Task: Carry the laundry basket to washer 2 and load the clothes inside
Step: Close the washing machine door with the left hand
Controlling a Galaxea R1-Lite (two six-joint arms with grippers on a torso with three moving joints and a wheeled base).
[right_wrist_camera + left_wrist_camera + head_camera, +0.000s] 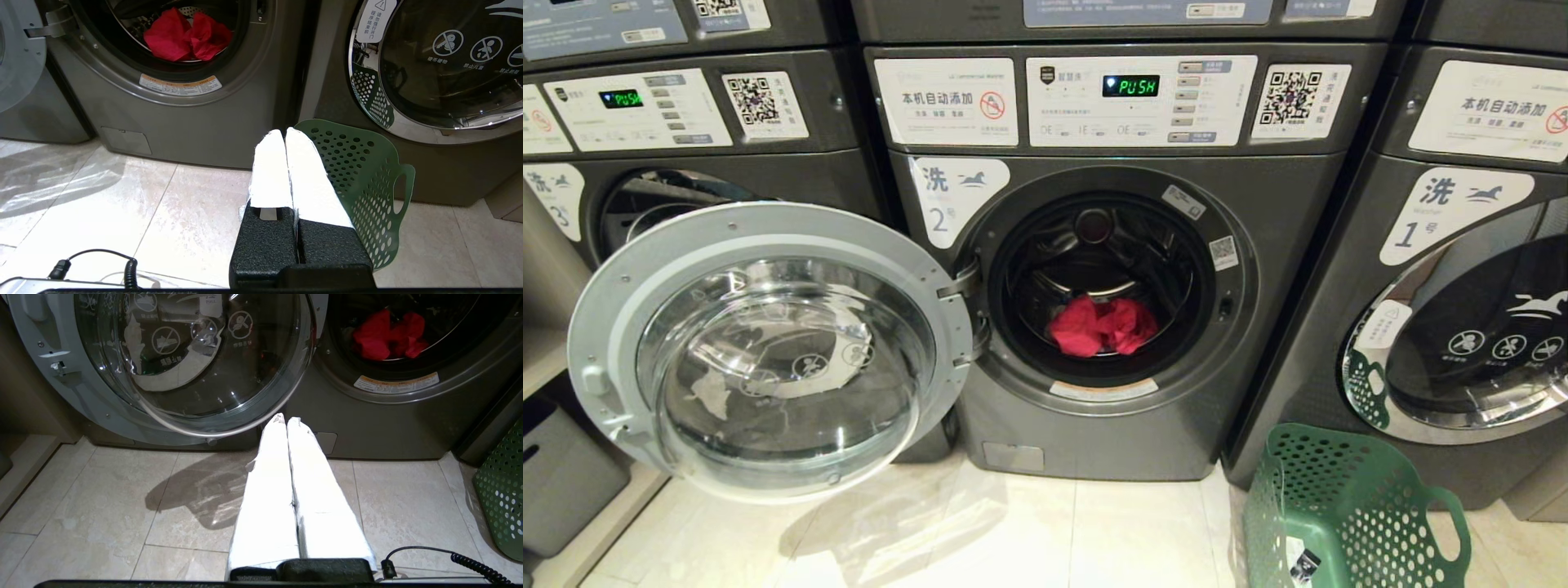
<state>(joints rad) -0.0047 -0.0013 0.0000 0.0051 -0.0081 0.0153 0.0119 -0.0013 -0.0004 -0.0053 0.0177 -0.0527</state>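
Observation:
Washer 2 point(1111, 441) stands straight ahead with its round door point(768, 351) swung wide open to the left. Red clothes point(1103, 325) lie at the bottom of its drum, also seen in the left wrist view point(388, 335) and the right wrist view point(186, 34). The green laundry basket point(1347, 506) sits on the floor at the lower right, in front of washer 1; no garment shows inside it. My left gripper point(286, 418) hangs shut and empty above the tiles before the open door. My right gripper point(284, 131) is shut and empty beside the basket point(367, 179).
Washer 1 point(1462, 327) with its door closed stands on the right, washer 3 point(645, 163) on the left behind the open door. A grey bin point(564, 482) sits under a shelf at the far left. Pale floor tiles point(1013, 531) stretch before the machines.

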